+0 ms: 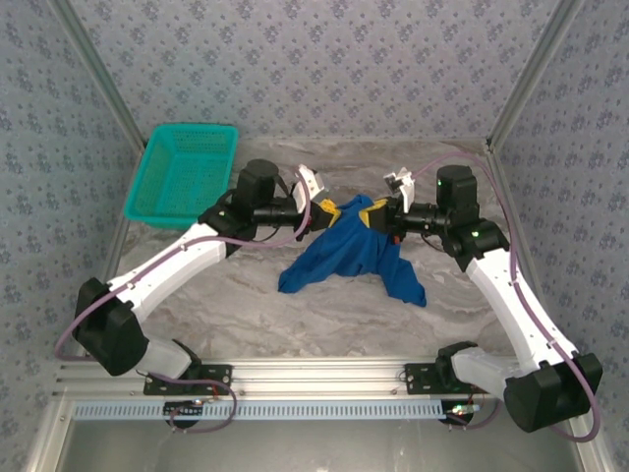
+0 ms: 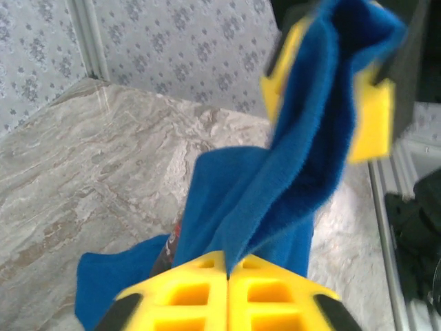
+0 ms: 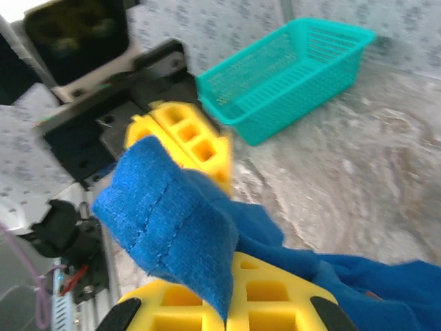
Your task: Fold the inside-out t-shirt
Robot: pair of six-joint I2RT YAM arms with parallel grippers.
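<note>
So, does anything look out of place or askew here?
Only the t-shirt: it hangs bunched and twisted between the left gripper and right gripper, both shut on it, its lower part crumpled on the table.

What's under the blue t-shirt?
The t-shirt hangs from the left gripper and right gripper, its lower part resting on the marbled table. Anything beneath that bunched cloth is covered.

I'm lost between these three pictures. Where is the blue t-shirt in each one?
Top external: the blue t-shirt is at the centre, its top lifted and its lower part trailing on the table.
Left wrist: it runs from the bottom centre up to the upper right.
Right wrist: it covers the lower half, from left to right.
Shared landmark: the grey marble tabletop.
</note>
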